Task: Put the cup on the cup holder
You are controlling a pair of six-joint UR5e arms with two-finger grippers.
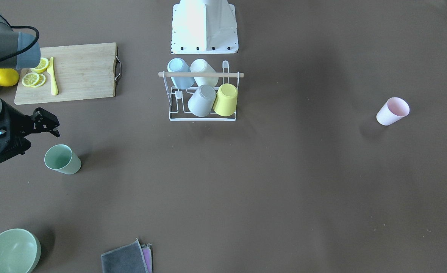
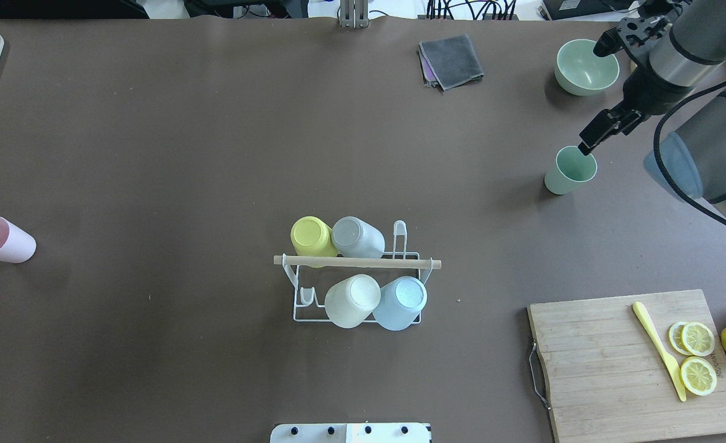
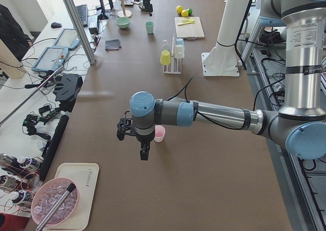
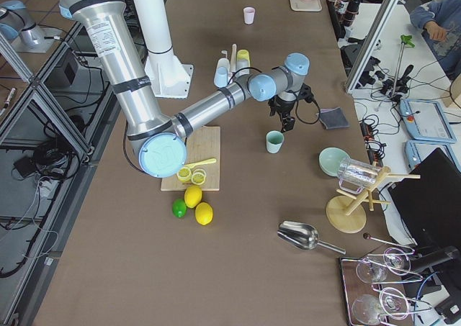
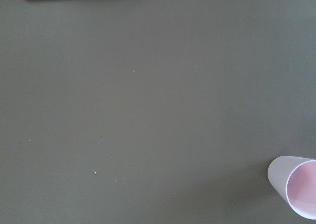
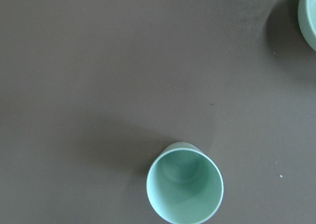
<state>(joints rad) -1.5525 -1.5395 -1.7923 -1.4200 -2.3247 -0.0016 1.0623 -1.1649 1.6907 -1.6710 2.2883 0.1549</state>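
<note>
**mo:** What does the front camera show of the rack?

**jay:** The cup holder (image 1: 202,119) is a little white wire thing with a pale wooden rod (image 1: 200,74) across the top. It sits mid-table, right in front of the robot's base (image 1: 204,30). Four cups are upside down on its prongs. The blue cup (image 1: 178,72) and cream cup (image 1: 203,70) are on the row nearest the base, the grey cup (image 1: 202,100) and yellow cup (image 1: 226,99) on the other row. One prong in each row is bare. The right gripper (image 1: 53,127) hangs just beside a green cup (image 1: 61,159) without touching it. It's got nothing in it, and I can't tell how wide the jaws are.

**mo:** And overhead?

**jay:** The pink cup (image 2: 0,240) is upright way out on the left, well apart from the rack. On the far right there's a green bowl (image 2: 586,66) and a grey cloth (image 2: 452,58). The cutting board (image 2: 609,369) at near right holds lemon slices (image 2: 698,357) and a yellow knife (image 2: 658,351).

**mo:** Side cams?

**jay:** Only the left one shows the left gripper (image 3: 144,153), hanging near the pink cup. I honestly can't tell if it's open or closed. That view also shows a pink bowl (image 3: 53,206) of clear chunks on a tray (image 3: 89,182). The right one shows two lemons (image 4: 198,205) and a lime (image 4: 178,208) beside the board.

**mo:** Wrists?

**jay:** The left wrist catches the pink cup's mouth in the lower right corner. The right wrist looks straight down into the green cup, and only its own bottom shows.
</note>
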